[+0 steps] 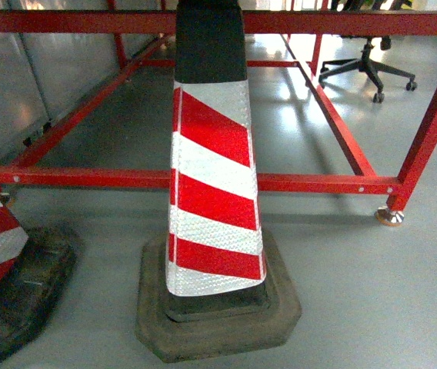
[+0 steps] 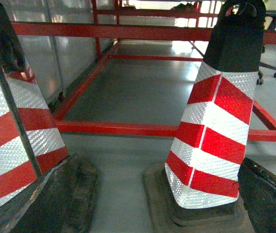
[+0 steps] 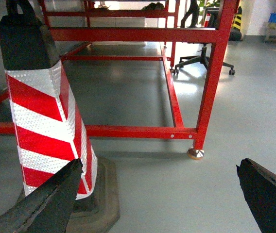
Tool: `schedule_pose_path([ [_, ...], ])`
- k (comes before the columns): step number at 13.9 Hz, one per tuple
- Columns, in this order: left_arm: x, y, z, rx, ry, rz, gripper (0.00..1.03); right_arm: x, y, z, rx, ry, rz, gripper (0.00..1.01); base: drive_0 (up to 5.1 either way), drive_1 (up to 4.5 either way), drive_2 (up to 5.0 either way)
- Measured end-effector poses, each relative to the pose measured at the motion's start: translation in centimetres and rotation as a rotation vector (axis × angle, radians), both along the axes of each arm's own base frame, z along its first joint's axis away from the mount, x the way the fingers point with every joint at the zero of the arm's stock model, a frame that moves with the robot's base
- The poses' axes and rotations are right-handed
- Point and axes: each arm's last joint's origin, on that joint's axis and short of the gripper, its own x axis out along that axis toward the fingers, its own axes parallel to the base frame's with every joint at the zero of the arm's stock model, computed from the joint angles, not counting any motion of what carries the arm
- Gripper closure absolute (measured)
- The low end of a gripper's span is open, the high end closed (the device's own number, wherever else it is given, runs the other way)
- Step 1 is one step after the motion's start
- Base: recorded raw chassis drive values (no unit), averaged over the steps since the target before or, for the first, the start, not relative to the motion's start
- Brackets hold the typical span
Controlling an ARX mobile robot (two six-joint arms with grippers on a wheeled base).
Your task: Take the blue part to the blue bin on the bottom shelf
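Robot's facing cones (image 1: pixel 212 192) & red frame (image 1: pixel 203 181), no part/bin/shelf showing; both grippers (image 2: pixel 143 213) (image 3: pixel 157 199) gaping wide & empty, so I'm judging it's needing to go find the part first

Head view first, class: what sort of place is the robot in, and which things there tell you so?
Probably a workshop or industrial test floor. A red-and-white striped traffic cone stands on smooth grey floor before a red steel frame, and an office chair sits beyond it.
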Motion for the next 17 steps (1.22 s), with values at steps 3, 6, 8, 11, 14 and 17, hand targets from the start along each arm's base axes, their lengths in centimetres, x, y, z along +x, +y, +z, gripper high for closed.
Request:
schedule_pose_path([
  [3, 0.0, 0.0, -0.01, 0.0, 0.001, 0.0, 0.05, 0.0, 0.0, -0.01, 0.0, 0.001, 0.0, 0.03, 0.0, 0.0, 0.0],
  [6, 0.0, 0.0, 0.01, 0.003, -0.001, -0.001, 0.05, 0.0, 0.0, 0.0, 0.0, 0.0, 0.0, 0.03, 0.0, 0.0, 0.0],
  [8, 0.0, 0.0, 0.01, 0.004, -0.002, 0.0, 0.05, 0.0, 0.0, 0.0, 0.0, 0.0, 0.0, 0.03, 0.0, 0.0, 0.0],
  [11, 0.0, 0.0, 0.01, 0.003, -0.002, 0.0, 0.05, 0.0, 0.0, 0.01, 0.0, -0.001, -0.001, 0.03, 0.0, 0.0, 0.0],
  [14, 0.0, 0.0, 0.02, 0.003, -0.002, 0.001, 0.05, 0.0, 0.0, 0.01, -0.001, -0.001, 0.0, 0.03, 0.0, 0.0, 0.0],
  [17, 0.0, 0.0, 0.02, 0.003, -0.002, 0.002, 0.05, 0.0, 0.0, 0.0, -0.001, 0.0, 0.0, 0.03, 0.0, 0.0, 0.0],
])
